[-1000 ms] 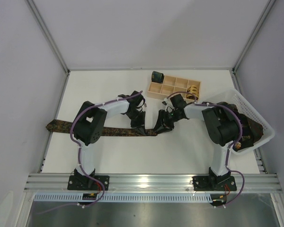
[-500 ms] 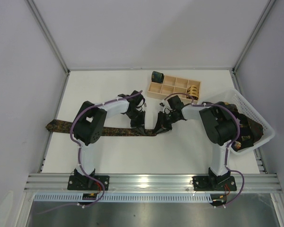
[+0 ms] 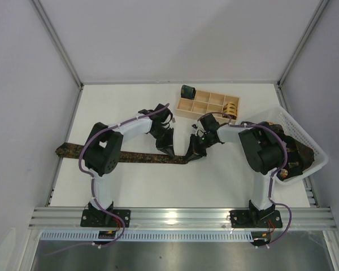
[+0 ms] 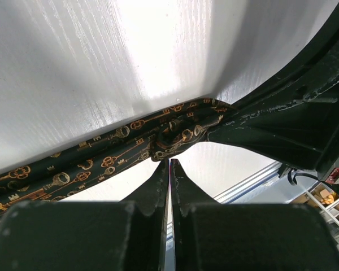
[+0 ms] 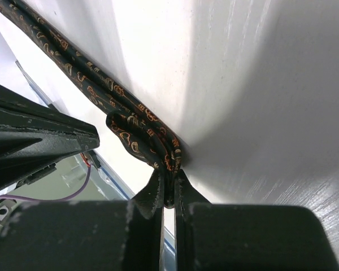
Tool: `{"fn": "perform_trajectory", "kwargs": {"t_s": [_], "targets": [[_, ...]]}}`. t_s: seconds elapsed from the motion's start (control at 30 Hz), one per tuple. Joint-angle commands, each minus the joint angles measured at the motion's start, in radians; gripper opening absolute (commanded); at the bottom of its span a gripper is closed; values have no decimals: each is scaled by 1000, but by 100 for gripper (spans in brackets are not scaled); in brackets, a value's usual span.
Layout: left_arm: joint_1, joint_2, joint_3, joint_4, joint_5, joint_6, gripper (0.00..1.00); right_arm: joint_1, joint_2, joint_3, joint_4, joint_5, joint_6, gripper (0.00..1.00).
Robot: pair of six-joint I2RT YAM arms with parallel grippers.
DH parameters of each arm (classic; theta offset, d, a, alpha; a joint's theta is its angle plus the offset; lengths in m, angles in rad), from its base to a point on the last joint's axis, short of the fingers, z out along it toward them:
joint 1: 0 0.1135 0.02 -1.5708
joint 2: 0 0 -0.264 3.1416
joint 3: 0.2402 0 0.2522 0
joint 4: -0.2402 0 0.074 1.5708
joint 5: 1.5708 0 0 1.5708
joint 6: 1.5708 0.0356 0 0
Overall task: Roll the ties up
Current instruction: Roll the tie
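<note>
1. Tie (image 3: 130,156) lies flat across the table (image 3: 214,180), running from the left edge to the middle, with its right end folded over.
2. Right gripper (image 5: 168,174) is clamped on that folded end.
3. Left gripper (image 4: 169,165) is closed, tips just beside the fold; can't tell if it touches the fabric.

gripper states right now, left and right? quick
Left gripper: closed, tips at the tie's folded end; grip cannot be told.
Right gripper: closed on the tie's fold.
</note>
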Motion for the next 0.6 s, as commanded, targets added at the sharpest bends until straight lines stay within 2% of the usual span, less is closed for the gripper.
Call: {"fn": "perform_trajectory", "kwargs": {"t_s": [0.0,0.3,0.57], "targets": [[5,-19,32,3,-4,15,7,8,-54,22,-19,10,14,0],[-13,25,4,41,19,13,7,18,-97,22,-37,10,34,0],[-44,96,65,46,29,12,7,41,-143,39,-91,10,34,0]]}}
